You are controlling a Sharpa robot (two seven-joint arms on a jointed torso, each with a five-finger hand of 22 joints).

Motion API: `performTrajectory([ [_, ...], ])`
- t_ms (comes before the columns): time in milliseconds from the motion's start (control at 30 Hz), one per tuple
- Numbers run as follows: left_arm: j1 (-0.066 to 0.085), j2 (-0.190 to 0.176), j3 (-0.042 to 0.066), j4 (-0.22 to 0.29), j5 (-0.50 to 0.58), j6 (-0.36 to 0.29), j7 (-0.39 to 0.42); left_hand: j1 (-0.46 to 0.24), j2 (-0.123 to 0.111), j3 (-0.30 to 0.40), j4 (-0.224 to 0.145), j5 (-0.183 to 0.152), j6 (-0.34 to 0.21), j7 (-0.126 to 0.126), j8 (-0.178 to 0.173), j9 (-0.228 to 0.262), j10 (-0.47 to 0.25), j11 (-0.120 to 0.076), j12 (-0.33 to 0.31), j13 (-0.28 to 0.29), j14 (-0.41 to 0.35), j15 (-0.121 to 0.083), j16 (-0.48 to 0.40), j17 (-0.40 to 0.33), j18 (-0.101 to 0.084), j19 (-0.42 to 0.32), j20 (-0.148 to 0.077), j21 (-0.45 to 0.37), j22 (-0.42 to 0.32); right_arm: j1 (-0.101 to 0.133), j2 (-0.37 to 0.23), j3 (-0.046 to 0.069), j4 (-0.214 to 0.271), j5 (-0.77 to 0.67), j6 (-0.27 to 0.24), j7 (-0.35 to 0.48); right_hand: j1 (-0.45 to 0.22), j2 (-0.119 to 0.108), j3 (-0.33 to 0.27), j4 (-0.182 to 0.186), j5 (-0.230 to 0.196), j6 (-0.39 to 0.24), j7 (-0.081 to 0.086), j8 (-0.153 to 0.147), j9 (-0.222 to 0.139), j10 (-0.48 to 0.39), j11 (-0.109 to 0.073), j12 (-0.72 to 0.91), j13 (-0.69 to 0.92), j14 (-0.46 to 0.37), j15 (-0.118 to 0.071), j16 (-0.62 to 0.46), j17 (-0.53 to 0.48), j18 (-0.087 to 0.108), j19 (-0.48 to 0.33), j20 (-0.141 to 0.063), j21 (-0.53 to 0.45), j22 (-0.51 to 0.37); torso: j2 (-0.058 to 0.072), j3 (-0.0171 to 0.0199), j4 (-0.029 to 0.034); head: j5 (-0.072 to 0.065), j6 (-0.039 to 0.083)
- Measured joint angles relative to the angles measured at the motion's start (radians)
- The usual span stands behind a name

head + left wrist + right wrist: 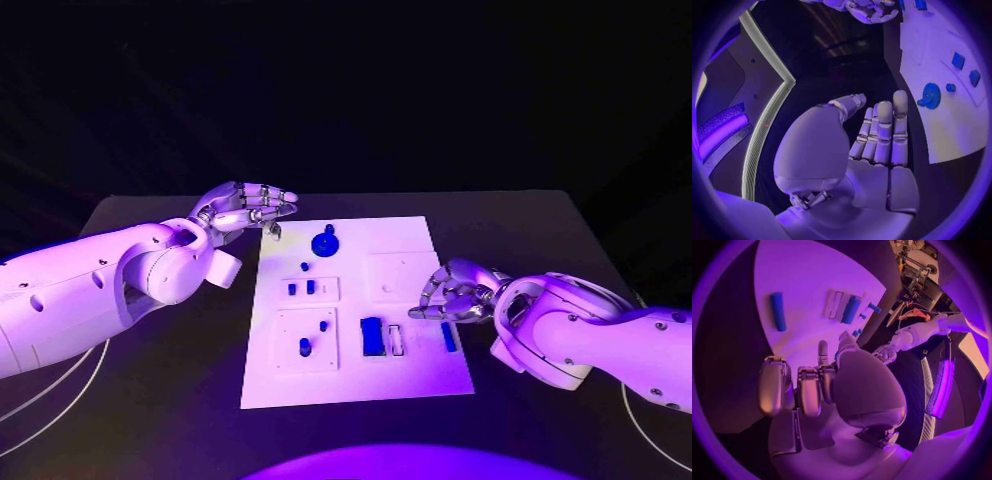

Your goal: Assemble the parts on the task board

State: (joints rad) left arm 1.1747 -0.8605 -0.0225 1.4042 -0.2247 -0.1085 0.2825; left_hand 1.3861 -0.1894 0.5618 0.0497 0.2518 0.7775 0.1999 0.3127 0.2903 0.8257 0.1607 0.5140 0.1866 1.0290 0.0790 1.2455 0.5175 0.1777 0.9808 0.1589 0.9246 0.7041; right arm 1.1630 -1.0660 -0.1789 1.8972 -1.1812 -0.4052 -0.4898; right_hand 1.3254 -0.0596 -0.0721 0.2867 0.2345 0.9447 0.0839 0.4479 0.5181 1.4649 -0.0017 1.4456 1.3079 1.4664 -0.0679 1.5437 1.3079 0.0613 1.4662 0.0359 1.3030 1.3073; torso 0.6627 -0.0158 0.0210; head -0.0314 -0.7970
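Blue gear point(325, 242) lies just beside left hand point(245, 208) fingers point(274, 212), seemingly apart.

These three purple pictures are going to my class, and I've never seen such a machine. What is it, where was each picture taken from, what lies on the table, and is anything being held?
It is a robot with two white arms, each ending in a silver hand. The square picture looks down from its head: left hand at the board's far left corner, right hand at its right edge. The round pictures come from cameras at the wrists, behind each hand. On the black table lies a white task board with small blue parts, among them a round gear-like piece and a long bar. Neither hand holds anything; the right hand's fingers are curled.
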Motion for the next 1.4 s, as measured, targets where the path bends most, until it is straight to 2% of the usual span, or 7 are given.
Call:
performTrajectory([
  [167,0.000,0.000,0.000,0.000,0.000,0.000,0.001,0.000,0.000,0.003,0.003,0.000,0.000,0.000,0.000,0.000,-0.004,-0.004,0.000,0.000,0.000,0.000,0.000,-0.001,0.000,0.000,0.000,0.000,-0.001,0.005,-0.057,-0.001,0.000,-0.046,-0.001,0.000,0.011,-0.012,0.001,-0.001,0.000,-0.004,0.004,-0.004,-0.002,0.002,0.006,0.000,0.000,0.000,0.007,0.000,0.000,0.000,0.000,0.008,0.005,0.000,0.000,0.0001,0.0006,-0.011,0.002],
  [200,0.000,0.000,0.000,0.000,0.000,0.000,0.001,0.000,0.000,0.003,0.003,0.000,0.000,0.000,0.000,0.000,-0.004,-0.004,0.000,0.000,0.000,0.000,0.000,-0.001,0.000,0.000,0.000,0.000,-0.001,0.004,-0.065,-0.001,0.003,-0.055,0.000,0.000,0.011,-0.020,0.001,-0.001,0.000,-0.004,0.004,-0.004,-0.002,0.002,0.006,0.000,0.000,0.000,0.007,0.000,0.000,0.000,0.000,0.008,0.008,0.000,0.000,0.0001,0.0006,-0.014,0.003],
  [500,0.000,0.004,-0.001,-0.001,0.001,0.000,0.002,0.000,0.000,0.003,0.003,0.000,0.000,0.000,0.000,0.000,-0.004,-0.004,0.000,0.000,0.000,0.000,0.000,-0.001,0.000,0.000,0.000,0.000,-0.001,-0.022,-0.103,-0.004,0.010,-0.143,0.038,-0.012,0.010,-0.021,0.004,0.002,0.000,0.002,-0.001,-0.004,-0.002,0.002,0.005,0.000,0.000,0.000,0.007,0.000,0.000,0.000,0.000,0.008,0.008,0.001,0.001,0.0020,0.0003,-0.021,0.002],
  [700,-0.001,0.004,-0.001,-0.002,0.001,0.000,0.002,0.000,0.000,0.003,0.003,0.000,0.000,0.000,0.000,0.000,-0.004,-0.004,0.000,0.000,0.000,0.000,0.000,-0.001,0.000,0.000,0.000,0.000,-0.001,-0.042,-0.103,-0.005,0.011,-0.178,0.066,-0.026,0.010,-0.021,0.007,0.004,0.000,0.013,-0.001,-0.004,-0.002,0.002,0.005,0.000,0.000,0.000,0.007,0.000,0.000,0.000,0.000,0.007,0.008,0.001,0.001,0.0017,0.0009,-0.021,-0.002],
  [867,-0.001,0.004,-0.002,-0.003,0.001,0.000,0.002,0.000,0.000,0.000,0.006,0.000,0.000,0.000,0.005,0.000,-0.004,-0.004,0.005,0.000,0.000,0.000,0.000,-0.001,0.000,0.000,0.000,-0.004,-0.002,-0.056,-0.097,-0.005,0.012,-0.196,0.081,-0.035,0.000,-0.031,0.007,0.004,0.000,0.021,-0.003,-0.008,-0.002,0.002,0.005,0.000,0.000,0.000,0.007,0.000,0.000,0.000,0.000,0.007,0.008,0.001,0.001,0.0002,0.0013,-0.021,-0.005],
  [1400,-0.001,0.002,-0.002,-0.003,0.001,0.000,0.001,0.000,0.000,0.000,0.006,0.000,0.000,0.000,0.005,0.000,-0.004,-0.004,0.005,0.000,0.000,0.000,0.000,-0.001,0.000,0.000,0.000,-0.004,-0.002,-0.081,-0.065,-0.005,-0.005,-0.216,0.102,-0.062,-0.019,-0.023,0.009,0.007,0.000,0.034,-0.008,-0.008,-0.001,0.002,0.005,0.000,0.000,0.000,0.007,0.000,0.000,0.000,0.000,0.007,0.008,0.000,0.001,-0.0011,0.0026,-0.017,-0.007],
])
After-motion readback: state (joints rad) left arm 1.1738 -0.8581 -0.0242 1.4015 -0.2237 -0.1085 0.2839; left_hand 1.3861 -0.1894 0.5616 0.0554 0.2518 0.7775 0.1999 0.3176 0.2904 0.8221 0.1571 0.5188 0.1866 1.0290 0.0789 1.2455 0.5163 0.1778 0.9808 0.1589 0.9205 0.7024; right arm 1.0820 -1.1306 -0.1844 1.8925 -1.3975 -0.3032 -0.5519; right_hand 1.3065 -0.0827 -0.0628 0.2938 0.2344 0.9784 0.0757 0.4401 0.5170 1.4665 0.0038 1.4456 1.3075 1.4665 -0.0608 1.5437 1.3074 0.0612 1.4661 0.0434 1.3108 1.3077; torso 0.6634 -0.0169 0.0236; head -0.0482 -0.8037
